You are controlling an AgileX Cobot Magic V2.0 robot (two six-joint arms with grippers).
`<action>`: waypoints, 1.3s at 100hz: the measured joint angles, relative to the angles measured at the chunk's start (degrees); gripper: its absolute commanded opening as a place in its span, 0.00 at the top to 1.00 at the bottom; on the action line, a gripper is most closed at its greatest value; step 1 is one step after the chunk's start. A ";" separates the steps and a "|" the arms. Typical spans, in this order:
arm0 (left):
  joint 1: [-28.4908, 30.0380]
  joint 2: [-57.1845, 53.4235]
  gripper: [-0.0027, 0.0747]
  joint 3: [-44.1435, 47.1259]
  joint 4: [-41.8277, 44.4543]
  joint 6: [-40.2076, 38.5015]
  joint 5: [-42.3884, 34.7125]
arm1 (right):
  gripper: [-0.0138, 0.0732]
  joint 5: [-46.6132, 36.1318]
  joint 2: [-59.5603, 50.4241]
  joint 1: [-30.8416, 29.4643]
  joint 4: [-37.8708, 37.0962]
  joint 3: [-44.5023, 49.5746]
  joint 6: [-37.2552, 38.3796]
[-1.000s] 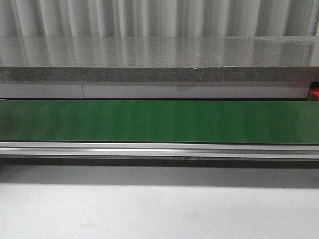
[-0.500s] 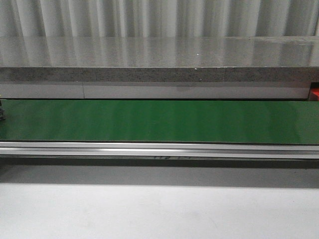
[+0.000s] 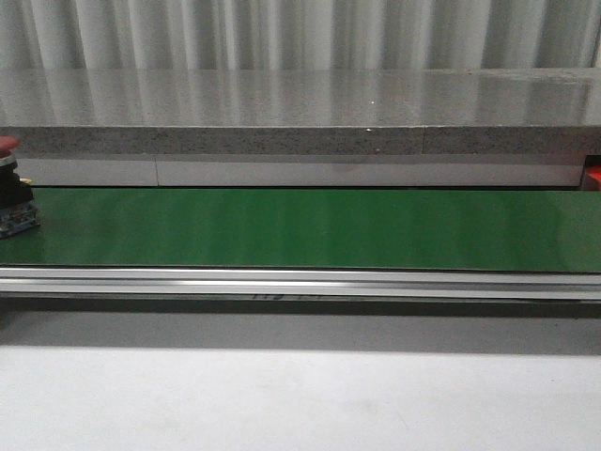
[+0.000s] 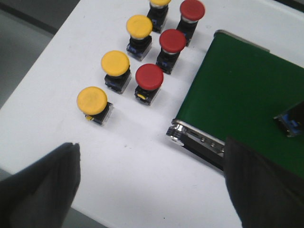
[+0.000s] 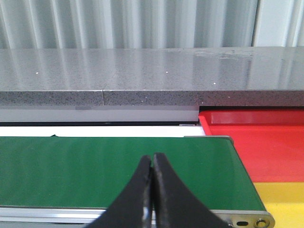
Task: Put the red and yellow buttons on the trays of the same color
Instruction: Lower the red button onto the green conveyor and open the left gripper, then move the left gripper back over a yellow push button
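L gripper (image 4: 152, 183) jaws wide apart, nothing between; yellow mushroom-head buttons (image 4: 115, 63) & red mushroom-head buttons (image 4: 149, 76) in two rows on white table (image 4: 133, 156). One red-capped button (image 3: 11, 193) on green conveyor belt (image 3: 310, 228), far L end. R gripper (image 5: 152, 187) jaws together, empty, over belt; red tray (image 5: 266, 137), yellow tray (image 5: 285, 199) beside belt's R end.

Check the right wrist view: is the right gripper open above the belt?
No, the right gripper has its fingertips pressed together with nothing between them, above the green belt.
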 measured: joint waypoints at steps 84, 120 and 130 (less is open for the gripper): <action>4.63 5.83 0.22 6.62 2.13 -1.86 -5.43 | 0.92 0.00 0.00 0.00 0.30 0.00 0.00; 4.63 16.16 0.22 6.62 2.24 -1.96 -11.33 | 0.92 0.00 0.00 0.00 0.30 0.00 0.00; 4.63 18.96 0.22 6.62 2.47 -1.96 -12.78 | 0.92 0.00 0.00 0.00 0.30 0.00 0.00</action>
